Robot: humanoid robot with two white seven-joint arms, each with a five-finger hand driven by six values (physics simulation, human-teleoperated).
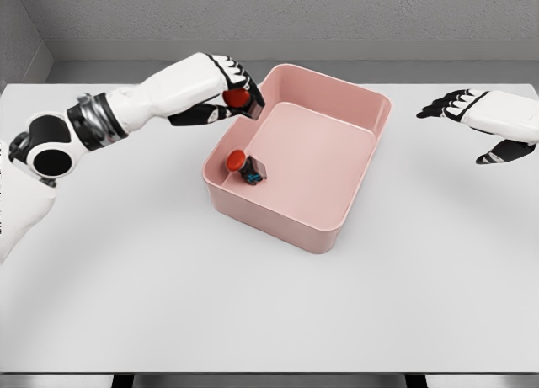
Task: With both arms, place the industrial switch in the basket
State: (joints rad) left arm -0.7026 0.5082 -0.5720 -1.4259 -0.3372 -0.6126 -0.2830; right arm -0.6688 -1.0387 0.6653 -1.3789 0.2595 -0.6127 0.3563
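A pink rectangular basket (354,102) sits on the white table, a little behind the middle. Inside it, near its left wall, lies an industrial switch (244,165) with a red button and a dark body. My left hand (234,93) hovers over the basket's left rim, shut on a second industrial switch (239,98) whose red button shows between the fingers. My right hand (459,106) hangs above the table to the right of the basket, fingers spread and holding nothing.
The white table (269,304) stretches wide in front of the basket. A grey wall runs behind the table's far edge.
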